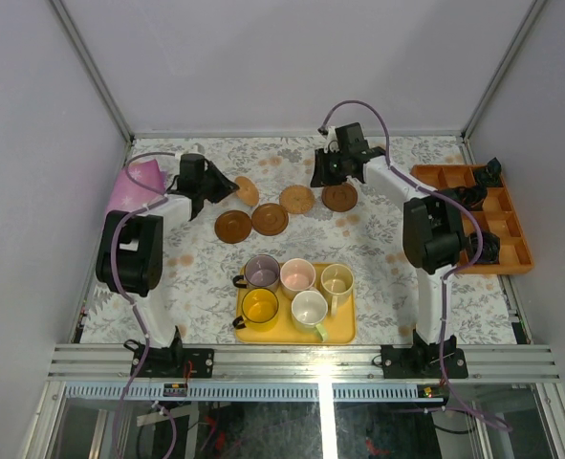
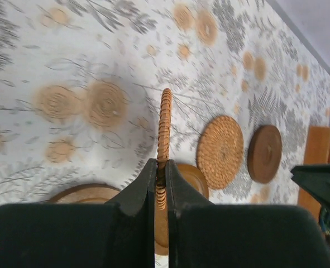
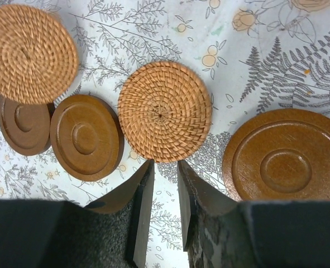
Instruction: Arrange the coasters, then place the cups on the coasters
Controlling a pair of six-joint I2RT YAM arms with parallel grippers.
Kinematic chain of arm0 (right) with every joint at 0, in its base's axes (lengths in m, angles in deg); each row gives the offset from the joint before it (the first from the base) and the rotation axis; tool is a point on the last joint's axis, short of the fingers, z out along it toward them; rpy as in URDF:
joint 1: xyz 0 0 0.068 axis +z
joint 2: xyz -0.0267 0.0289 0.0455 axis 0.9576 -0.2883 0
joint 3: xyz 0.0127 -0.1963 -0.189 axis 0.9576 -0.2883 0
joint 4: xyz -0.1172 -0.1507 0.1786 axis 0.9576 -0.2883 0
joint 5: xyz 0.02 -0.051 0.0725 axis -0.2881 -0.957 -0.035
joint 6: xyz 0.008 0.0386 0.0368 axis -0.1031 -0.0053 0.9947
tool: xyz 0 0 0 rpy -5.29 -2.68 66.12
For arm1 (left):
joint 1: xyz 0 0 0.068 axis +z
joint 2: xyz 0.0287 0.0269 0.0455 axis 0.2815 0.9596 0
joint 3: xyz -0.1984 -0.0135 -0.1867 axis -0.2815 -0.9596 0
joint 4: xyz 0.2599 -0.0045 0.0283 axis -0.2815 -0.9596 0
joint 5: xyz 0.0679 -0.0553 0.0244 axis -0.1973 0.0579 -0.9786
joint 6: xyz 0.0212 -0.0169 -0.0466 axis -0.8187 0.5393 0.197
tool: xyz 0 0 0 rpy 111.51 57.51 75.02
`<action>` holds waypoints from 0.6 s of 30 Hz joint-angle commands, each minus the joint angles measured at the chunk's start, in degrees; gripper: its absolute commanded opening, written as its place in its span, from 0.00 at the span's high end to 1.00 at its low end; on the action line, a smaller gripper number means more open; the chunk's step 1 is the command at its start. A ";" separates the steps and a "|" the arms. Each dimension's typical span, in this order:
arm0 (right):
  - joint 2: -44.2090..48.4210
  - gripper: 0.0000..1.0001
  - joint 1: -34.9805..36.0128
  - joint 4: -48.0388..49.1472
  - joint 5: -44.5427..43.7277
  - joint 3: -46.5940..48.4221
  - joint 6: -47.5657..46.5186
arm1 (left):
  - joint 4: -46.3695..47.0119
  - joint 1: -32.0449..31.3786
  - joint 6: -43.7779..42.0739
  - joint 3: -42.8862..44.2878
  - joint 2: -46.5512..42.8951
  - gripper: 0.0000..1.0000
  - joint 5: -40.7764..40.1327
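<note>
1. My left gripper (image 2: 161, 167) is closed tight on the edge of a round woven rattan coaster (image 2: 163, 125). It holds the coaster on edge above the flower-patterned desk (image 2: 97, 44).
2. My right gripper (image 3: 160, 170) has its jaws a narrow gap apart with nothing between them. It sits just beside a second woven rattan coaster (image 3: 165, 110), which lies flat.
3. A round reddish-brown wooden coaster (image 1: 339, 197) lies flat near my right gripper. Two more wooden coasters (image 1: 232, 227) lie side by side, touching, nearer my left arm.
4. The five small handled cups (image 1: 297, 277) stand together on a flat yellow rectangular tray (image 1: 344, 330), well apart from the coasters. None is on a coaster.
5. I judge the task to be early. The coasters are loosely grouped rather than arranged, one is off the desk in my grip, and every cup has yet to be placed.
</note>
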 commanded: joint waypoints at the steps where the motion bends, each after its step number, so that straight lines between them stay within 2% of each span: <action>1: -1.17 0.70 0.32 -0.82 6.05 3.73 -2.63 | 2.54 1.67 -1.51 -0.90 -2.48 1.00 -8.44; 8: -3.47 0.70 1.11 -1.75 8.92 4.76 -4.01 | -2.14 2.83 -3.40 1.08 -1.84 1.00 -14.87; 11: -5.18 0.69 1.17 -2.37 8.53 5.87 -4.00 | -6.02 2.83 -4.03 1.94 -1.61 0.95 -19.22; 14: -7.32 0.68 1.23 -3.21 8.46 7.73 -3.94 | -8.02 2.92 -4.02 2.17 -1.87 0.84 -22.17; 18: -9.70 0.68 1.30 -3.39 7.99 10.16 -3.77 | -8.98 2.90 -3.58 1.50 -2.91 0.56 -23.34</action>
